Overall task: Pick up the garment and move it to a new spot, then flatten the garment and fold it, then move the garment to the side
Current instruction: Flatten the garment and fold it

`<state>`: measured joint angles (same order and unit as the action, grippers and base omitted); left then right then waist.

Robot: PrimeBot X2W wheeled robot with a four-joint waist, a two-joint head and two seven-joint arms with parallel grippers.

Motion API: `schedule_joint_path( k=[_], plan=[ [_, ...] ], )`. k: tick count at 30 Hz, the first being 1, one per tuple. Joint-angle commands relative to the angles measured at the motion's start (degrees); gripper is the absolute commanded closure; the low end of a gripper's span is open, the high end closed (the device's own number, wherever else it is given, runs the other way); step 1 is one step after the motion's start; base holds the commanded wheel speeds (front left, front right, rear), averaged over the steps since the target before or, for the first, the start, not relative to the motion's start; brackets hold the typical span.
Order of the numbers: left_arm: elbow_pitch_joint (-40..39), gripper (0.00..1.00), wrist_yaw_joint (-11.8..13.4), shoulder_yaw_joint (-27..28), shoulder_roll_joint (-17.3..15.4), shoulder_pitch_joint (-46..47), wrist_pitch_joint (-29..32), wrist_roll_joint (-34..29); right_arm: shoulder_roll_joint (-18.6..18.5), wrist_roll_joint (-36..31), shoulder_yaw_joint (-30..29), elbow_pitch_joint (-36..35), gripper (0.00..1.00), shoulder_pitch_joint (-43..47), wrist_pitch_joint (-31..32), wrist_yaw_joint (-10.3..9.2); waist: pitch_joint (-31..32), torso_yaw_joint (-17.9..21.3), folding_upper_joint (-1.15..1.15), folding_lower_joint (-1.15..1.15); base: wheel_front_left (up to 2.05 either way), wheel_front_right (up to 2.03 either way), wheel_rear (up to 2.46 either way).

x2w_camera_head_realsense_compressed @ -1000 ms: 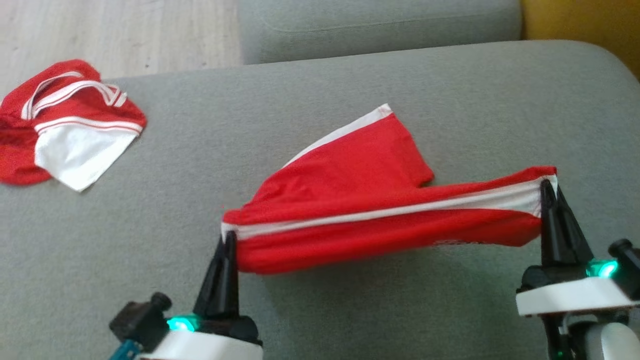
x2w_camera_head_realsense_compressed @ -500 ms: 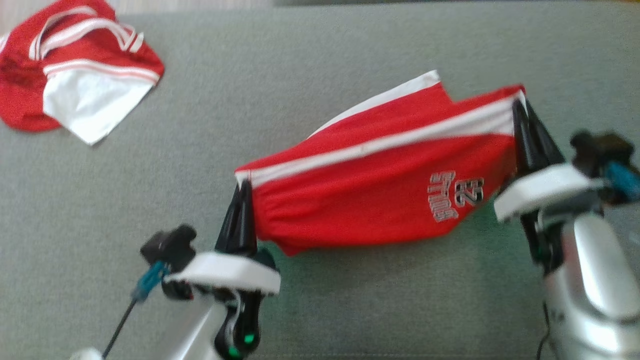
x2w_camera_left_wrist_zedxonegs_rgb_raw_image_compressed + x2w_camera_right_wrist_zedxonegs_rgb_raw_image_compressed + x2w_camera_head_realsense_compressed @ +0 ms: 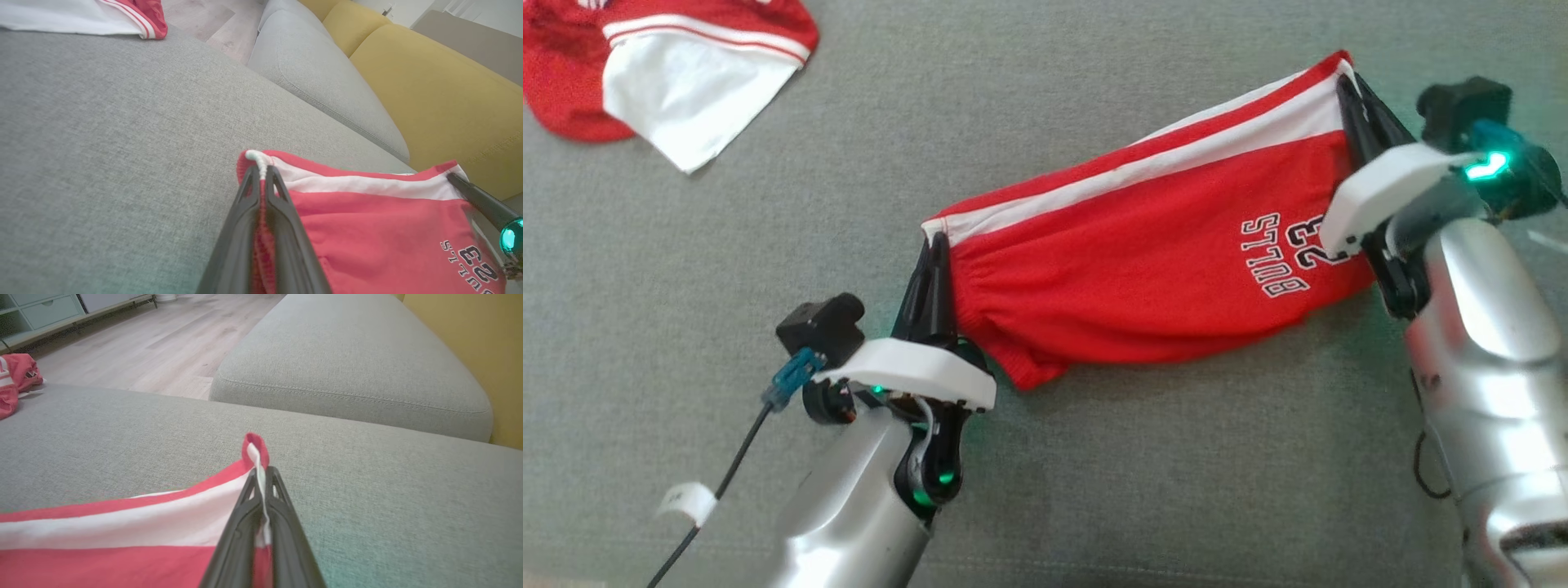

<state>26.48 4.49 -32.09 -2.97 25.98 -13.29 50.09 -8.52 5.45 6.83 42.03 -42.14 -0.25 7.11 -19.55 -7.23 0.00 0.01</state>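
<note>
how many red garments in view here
2: red Bulls shorts held stretched between the left gripper and right gripper; a crumpled red-and-white garment lies on the grey sofa cushion, far left. None looks hidden.

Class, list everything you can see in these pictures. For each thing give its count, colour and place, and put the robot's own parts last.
shorts: one, red with a white stripe and "BULLS 23" print, stretched between the two grippers over the seat cushion
other garment: one, red and white, crumpled on the seat cushion's far left
seat cushion: one, grey, beneath both garments
second cushion: one, grey, beyond the seat cushion
yellow cushions: two, yellow, beside the second cushion
floor: one, pale wood, beyond the seat cushion
left gripper: one, black fingers, shut on the shorts' left end
right gripper: one, black fingers, shut on the shorts' right end
</note>
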Motion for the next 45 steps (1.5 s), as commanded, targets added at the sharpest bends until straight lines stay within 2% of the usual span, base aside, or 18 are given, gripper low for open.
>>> schedule_joint_path(
  k=[1,3,4,5,6,7,12,21,31,38,39,40,42,43,45],
  plan=[
    [-0.83,1.0,0.0,0.79,-0.28,2.18,-0.91,0.11,-0.2,-0.24,1.79,0.64,1.0,-2.71,-0.81,0.37,-0.4,-0.51,0.0,-0.01,0.0,0.0,0.0],
    [-0.59,1.0,0.31,0.11,-0.16,2.57,-1.0,0.12,-0.24,0.01,2.46,3.81,0.69,-4.22,-0.86,0.37,-0.42,-0.73,0.0,-0.01,0.0,0.0,0.0],
    [-0.58,1.0,0.45,-0.29,-0.12,2.65,-1.03,0.13,-0.24,0.18,2.68,5.34,0.01,-4.83,-0.94,0.37,-0.35,-0.82,0.0,-0.01,0.0,0.0,0.0],
    [-0.66,0.73,0.59,-0.66,-0.08,2.65,-1.06,0.16,-0.27,0.32,2.83,6.67,0.0,-5.38,-1.33,0.37,-0.21,-0.91,0.0,-0.01,0.0,0.0,0.0],
    [-0.82,0.26,0.74,-1.0,-0.05,2.55,-1.09,0.23,-0.33,0.41,2.93,7.92,0.0,-5.82,-1.83,0.37,-0.03,-1.01,0.0,-0.01,0.0,0.0,0.0],
    [-1.02,0.0,0.88,-1.33,-0.03,2.37,-1.11,0.31,-0.38,0.43,2.99,9.11,0.0,-6.14,-2.36,0.37,0.21,-1.09,0.0,-0.01,0.0,0.0,0.0],
    [-2.96,0.0,2.08,-2.4,-0.46,0.3,-1.21,-0.39,-0.34,1.08,3.38,13.78,0.0,-6.8,-5.14,0.37,1.98,-0.9,0.0,-0.01,0.0,0.0,0.0],
    [-10.31,0.0,5.13,-2.4,-5.79,-6.68,-1.31,-2.5,-1.51,3.43,5.37,18.11,0.0,-5.23,-7.25,0.37,6.74,-1.06,0.0,-0.01,0.0,0.0,0.0],
    [-20.15,0.0,11.04,0.41,-12.99,-14.74,-1.23,-4.43,-4.19,9.84,9.8,22.17,0.0,-0.1,-0.39,0.37,11.27,-4.09,0.0,-0.01,0.0,0.0,0.0],
    [-25.27,0.0,13.8,2.25,-16.15,-18.17,-0.77,-4.38,-5.09,13.35,11.76,24.18,0.0,2.14,5.45,0.37,11.42,-5.82,0.0,-0.01,0.0,0.0,0.0],
    [-25.75,0.0,14.0,2.42,-16.44,-18.44,-0.72,-4.35,-4.98,13.93,11.71,24.49,0.03,2.28,6.33,0.37,11.38,-5.94,0.0,-0.01,0.0,0.0,0.0],
    [-26.17,0.0,14.17,2.53,-16.67,-18.64,-0.69,-4.36,-4.8,14.6,11.61,24.7,0.31,2.41,7.07,0.37,11.34,-6.05,0.0,-0.01,0.0,0.0,0.0],
    [-26.93,0.0,14.56,2.67,-16.97,-18.95,-0.59,-4.4,-4.48,15.96,11.43,24.75,0.61,2.72,8.05,0.37,11.27,-6.22,0.0,-0.01,0.0,0.0,0.0],
    [-27.23,0.0,14.74,2.73,-17.08,-19.07,-0.57,-4.42,-4.41,16.5,11.39,24.64,0.7,2.84,8.2,0.37,11.27,-6.24,0.0,-0.01,0.0,0.0,0.0],
    [-27.7,0.0,15.08,2.87,-17.31,-19.28,-0.56,-4.51,-4.39,17.32,11.38,24.17,1.0,3.01,7.84,0.37,11.33,-6.12,0.0,-0.01,0.0,0.0,0.0]
  ],
)
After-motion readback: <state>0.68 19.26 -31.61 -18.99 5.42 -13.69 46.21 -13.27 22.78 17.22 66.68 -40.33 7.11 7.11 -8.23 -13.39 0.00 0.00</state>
